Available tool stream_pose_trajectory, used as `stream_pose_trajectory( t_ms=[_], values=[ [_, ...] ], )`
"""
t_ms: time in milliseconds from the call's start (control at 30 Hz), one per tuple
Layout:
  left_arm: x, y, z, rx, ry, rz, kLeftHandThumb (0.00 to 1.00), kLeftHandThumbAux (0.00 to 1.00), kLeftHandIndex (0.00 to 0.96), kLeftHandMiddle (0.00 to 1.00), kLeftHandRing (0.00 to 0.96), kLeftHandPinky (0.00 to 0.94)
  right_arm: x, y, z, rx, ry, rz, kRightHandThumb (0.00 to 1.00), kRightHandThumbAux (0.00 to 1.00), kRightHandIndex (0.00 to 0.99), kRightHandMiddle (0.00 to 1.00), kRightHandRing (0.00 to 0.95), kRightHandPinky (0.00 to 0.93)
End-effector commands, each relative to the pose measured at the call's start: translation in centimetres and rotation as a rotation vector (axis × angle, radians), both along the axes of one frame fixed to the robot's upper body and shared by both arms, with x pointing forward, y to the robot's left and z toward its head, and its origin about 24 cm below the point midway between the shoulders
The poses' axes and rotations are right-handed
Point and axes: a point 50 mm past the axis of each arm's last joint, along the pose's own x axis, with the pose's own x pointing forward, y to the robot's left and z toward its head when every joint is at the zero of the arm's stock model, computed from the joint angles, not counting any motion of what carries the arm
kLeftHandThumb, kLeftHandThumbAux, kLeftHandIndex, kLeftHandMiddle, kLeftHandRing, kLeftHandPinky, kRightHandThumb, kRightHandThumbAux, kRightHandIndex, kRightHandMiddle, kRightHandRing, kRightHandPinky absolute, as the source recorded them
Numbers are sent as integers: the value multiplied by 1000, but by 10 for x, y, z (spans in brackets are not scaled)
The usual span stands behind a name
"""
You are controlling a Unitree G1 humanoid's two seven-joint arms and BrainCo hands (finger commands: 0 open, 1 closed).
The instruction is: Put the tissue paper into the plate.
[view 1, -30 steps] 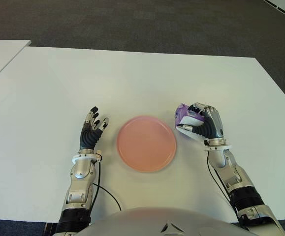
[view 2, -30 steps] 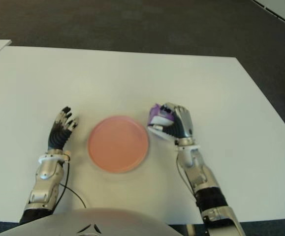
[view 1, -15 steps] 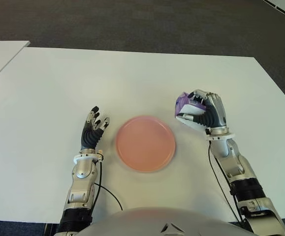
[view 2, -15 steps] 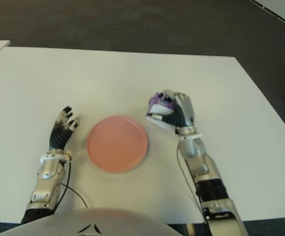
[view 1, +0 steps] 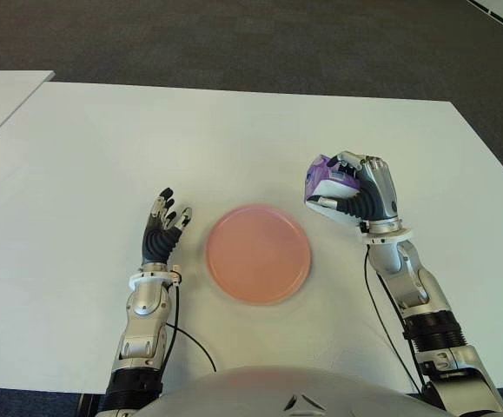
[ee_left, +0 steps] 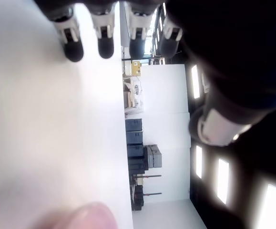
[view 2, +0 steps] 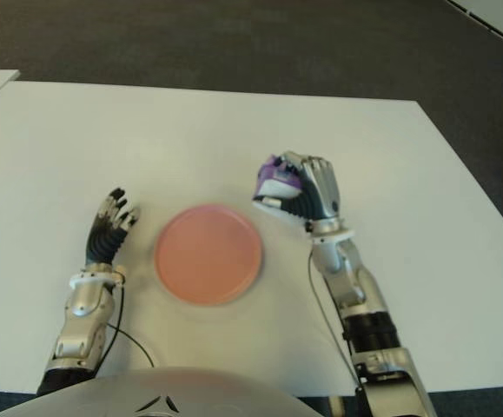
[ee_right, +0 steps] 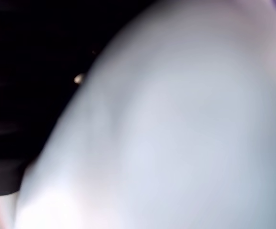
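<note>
Raised: right hand (view 1: 361,198), fingers clutching one tissue pack (view 1: 327,177), seemingly airborne | one plate (view 1: 258,253) | left hand (view 1: 163,228) spread

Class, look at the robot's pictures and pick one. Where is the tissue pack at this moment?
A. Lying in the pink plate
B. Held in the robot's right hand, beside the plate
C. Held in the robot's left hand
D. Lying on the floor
B: the right hand is curled around the purple tissue pack, to the right of the empty plate.
</note>
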Motion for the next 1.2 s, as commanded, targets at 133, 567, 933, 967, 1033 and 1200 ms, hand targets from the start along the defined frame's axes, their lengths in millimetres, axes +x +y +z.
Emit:
stream_pose_trajectory(
  t_ms=[133,567,933,967,1033,1200],
  values=[
    [-3,-2,-5,0,19,2,0,626,0,0,0,0,-3,8,3,10,-23,49,746,705,442,846,860,841],
    [-4,-3,-5,23,23,-20,0,605,0,0,0,0,-1,12,14,59,-137,95,745,708,441,855,862,852],
    [-5,-2,-6,14,25,-33,0,605,0,0,0,0,-1,18,9,45,-61,137,741,710,440,867,871,852],
    [-5,-2,-6,14,26,-33,0,605,0,0,0,0,-2,19,8,42,-57,141,741,710,440,869,873,853],
    [-4,-2,-6,10,30,-31,0,606,0,0,0,0,-3,27,13,25,-78,156,741,710,440,872,875,855],
    [-3,-2,-7,0,34,-27,0,611,0,0,0,0,-4,54,33,8,-184,216,738,712,440,883,883,860]
  ],
)
